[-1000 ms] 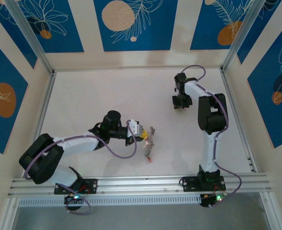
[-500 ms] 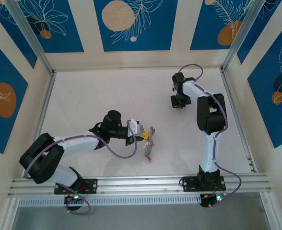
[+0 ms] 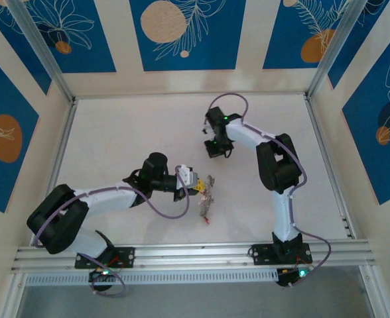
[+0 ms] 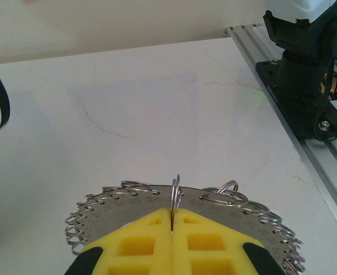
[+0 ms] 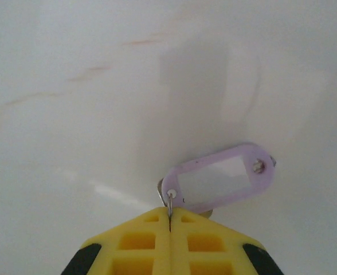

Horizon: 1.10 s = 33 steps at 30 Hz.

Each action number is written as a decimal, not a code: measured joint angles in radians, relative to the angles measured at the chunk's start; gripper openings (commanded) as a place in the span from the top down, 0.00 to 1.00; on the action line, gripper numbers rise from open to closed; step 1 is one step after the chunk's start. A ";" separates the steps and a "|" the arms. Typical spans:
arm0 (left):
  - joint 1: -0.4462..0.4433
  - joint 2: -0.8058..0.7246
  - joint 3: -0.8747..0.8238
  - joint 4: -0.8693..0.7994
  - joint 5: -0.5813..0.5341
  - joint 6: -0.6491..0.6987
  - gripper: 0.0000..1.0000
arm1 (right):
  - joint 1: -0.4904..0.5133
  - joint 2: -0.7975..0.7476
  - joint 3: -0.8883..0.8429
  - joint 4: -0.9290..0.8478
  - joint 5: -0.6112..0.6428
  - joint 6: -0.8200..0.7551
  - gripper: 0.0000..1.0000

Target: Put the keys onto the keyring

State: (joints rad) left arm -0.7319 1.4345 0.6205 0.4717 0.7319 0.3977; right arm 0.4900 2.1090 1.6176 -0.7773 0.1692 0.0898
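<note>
Right claw (image 5: 169, 222) tight on lilac-tagged key (image 5: 217, 180)

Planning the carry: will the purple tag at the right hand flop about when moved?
Probably: the right hand grips only the small ring, so the purple tag likely pivots and swings. It seems thin plastic, so likely light yet stiff.

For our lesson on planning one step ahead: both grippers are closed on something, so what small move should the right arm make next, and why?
Probably carry the tagged key toward the left gripper. The right gripper is shut on the tag's small ring, the left pinches an upright ring of the keyring, and from above the two stand apart.
</note>
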 measured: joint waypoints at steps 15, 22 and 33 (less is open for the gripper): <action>0.002 -0.013 -0.011 0.001 0.000 -0.004 1.00 | 0.053 -0.130 -0.211 0.133 -0.315 0.003 0.57; 0.002 -0.013 -0.012 0.008 0.000 -0.004 1.00 | -0.171 -0.595 -0.560 0.390 -0.487 -0.064 0.56; 0.002 -0.013 -0.014 0.017 0.000 -0.004 1.00 | -0.235 -0.981 -0.986 0.639 -0.791 -0.531 0.55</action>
State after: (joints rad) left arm -0.7303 1.4212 0.6064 0.4889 0.7322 0.3935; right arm 0.2550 1.1278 0.6319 -0.1379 -0.6220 -0.4416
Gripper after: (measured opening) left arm 0.038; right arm 0.443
